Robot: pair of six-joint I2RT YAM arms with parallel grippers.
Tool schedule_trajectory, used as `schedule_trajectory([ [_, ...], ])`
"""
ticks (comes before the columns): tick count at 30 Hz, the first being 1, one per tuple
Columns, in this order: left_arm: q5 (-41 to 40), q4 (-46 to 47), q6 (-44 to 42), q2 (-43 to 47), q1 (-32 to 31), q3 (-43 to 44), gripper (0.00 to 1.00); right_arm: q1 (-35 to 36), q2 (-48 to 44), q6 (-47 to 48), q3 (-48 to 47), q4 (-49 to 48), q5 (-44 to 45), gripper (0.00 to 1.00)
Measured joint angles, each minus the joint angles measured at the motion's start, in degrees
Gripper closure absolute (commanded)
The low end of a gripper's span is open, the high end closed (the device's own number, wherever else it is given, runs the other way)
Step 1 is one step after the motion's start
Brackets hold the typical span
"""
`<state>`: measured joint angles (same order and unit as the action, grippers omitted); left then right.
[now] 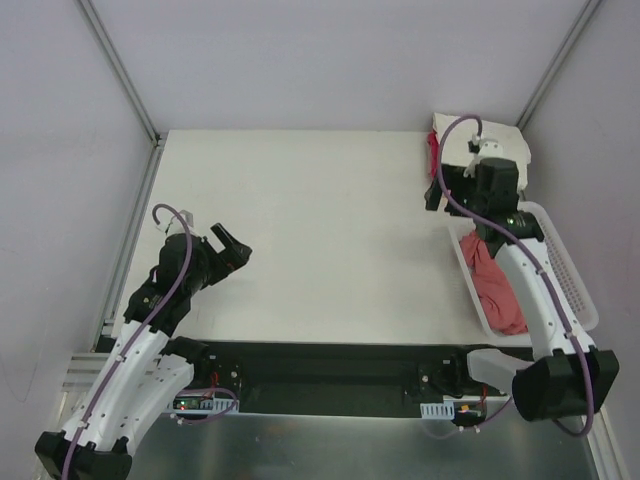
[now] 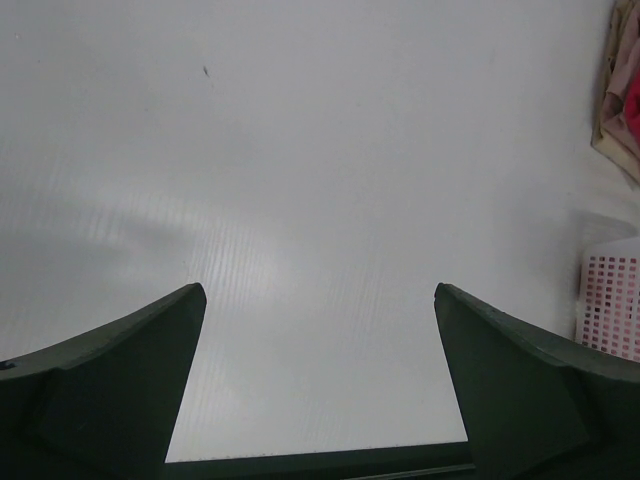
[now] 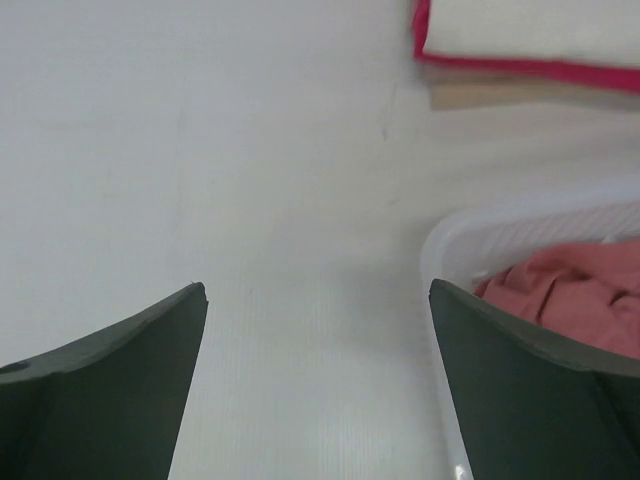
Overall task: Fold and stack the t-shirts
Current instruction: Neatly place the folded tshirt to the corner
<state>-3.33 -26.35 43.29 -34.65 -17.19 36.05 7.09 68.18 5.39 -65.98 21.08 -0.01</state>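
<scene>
White-shelled left arm (image 1: pixel 138 368) and right arm (image 1: pixel 537 292), black joints, looping purple cables (image 1: pixel 186 258), dark wedge-shaped end effector fingers (image 2: pixel 100 400).

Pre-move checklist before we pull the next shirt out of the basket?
1. Right gripper open, nothing held: ok.
2. Left gripper open, nothing held, over bare table: ok.
3. Salmon shirt lies crumpled and uncovered in the basket: ok.
4. Stack at the far right corner, cream shirt over magenta shirt over tan shirt: ok.
5. Fold area between the arms free of cloth: ok.
6. Another shirt under the salmon one: cannot tell.
</scene>
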Motion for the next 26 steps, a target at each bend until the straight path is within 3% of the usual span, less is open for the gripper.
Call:
schedule_trajectory([
  [7,2.01,-0.52,0.70,-0.98,0.00,-4.15,0.01,7.37,-17.75,-5.79,22.36,0.11,-4.61,0.03],
  [15,2.78,-0.68,1.86,-4.11,0.00,-5.86,0.01,11.56,-28.13,-9.73,37.31,-4.35,-8.59,0.03],
  [26,2.75,-0.96,2.78,-2.51,0.00,-6.97,0.01,13.92,-31.39,-9.94,41.29,-10.27,-9.90,0.03],
])
